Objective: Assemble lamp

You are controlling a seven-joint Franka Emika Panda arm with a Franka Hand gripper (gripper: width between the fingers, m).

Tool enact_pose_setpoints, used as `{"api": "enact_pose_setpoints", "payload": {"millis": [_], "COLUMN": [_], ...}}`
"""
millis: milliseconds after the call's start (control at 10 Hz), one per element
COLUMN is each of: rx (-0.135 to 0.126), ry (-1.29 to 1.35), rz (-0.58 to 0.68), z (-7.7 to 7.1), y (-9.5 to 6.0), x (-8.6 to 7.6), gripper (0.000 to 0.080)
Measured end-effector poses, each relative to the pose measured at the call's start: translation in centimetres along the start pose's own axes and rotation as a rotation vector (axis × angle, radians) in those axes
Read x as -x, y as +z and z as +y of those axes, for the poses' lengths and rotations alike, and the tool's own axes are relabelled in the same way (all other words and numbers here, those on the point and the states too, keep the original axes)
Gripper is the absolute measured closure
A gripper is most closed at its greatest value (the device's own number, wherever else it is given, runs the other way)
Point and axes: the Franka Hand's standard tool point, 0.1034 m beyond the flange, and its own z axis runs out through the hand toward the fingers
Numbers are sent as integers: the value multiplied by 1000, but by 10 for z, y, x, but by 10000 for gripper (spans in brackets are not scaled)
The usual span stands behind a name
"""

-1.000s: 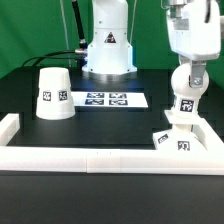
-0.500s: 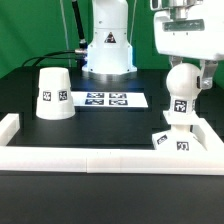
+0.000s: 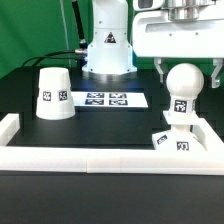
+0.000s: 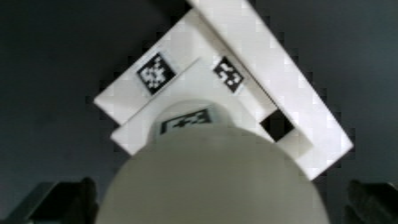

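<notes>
The bulb [image 3: 182, 92] stands upright on the small square base [image 3: 172, 141] at the exterior view's right, by the front rail. My gripper [image 3: 188, 78] is open, its fingers [image 3: 162, 70] on either side of the bulb's ball and apart from it. In the wrist view the bulb [image 4: 199, 175] fills the near part, with the tagged base [image 4: 178, 85] below it and a dark finger [image 4: 63, 205] on each side. The tapered shade [image 3: 52, 93] stands mouth down at the exterior view's left, far from the gripper.
The marker board [image 3: 108, 99] lies in the middle of the dark table. White border rails run along the front [image 3: 100, 158], the left [image 3: 8, 125] and the right [image 3: 212, 135]. The arm's white pedestal [image 3: 107, 45] stands at the back.
My gripper has opened wider around the bulb's ball, and the hand has turned. The bulb stays standing on the base.
</notes>
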Motion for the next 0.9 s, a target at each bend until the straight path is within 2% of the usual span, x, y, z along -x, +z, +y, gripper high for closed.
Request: {"api": "enact_pose_setpoints", "payload": {"millis": [200, 400, 900], "rx": [15, 35, 51], "ry": [-197, -430, -760], "rz": [3, 7, 6], "z": [3, -1, -2], "y": [-1, -5, -4], "x": [-5, -10, -7], "gripper": [101, 101, 101]}}
